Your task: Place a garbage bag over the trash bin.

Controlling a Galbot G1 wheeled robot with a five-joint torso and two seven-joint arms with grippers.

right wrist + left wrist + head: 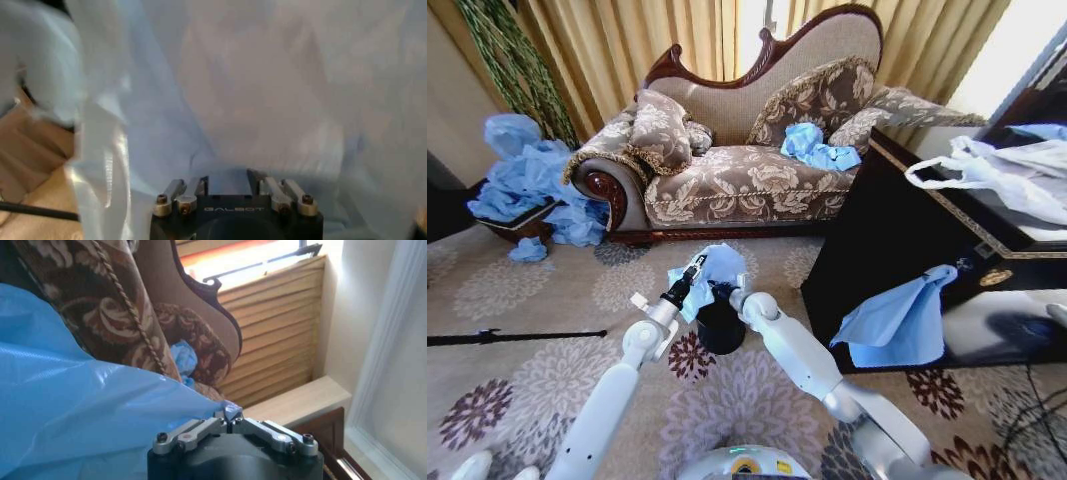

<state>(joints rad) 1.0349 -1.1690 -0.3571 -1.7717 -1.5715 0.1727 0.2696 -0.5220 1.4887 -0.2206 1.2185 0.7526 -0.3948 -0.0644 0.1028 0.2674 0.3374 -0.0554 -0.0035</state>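
- garbage bag: thin light blue plastic film, faintly glossy, creased, half see-through
- trash bin: smooth, plain black sides
- left gripper: bare metal links on a matt dark body
- sofa: woven floral cloth, glossy carved wood frame
- carpet: matt patterned pile

1 trash bin, 1 sofa, 2 hands.

"GALBOT" on right gripper housing
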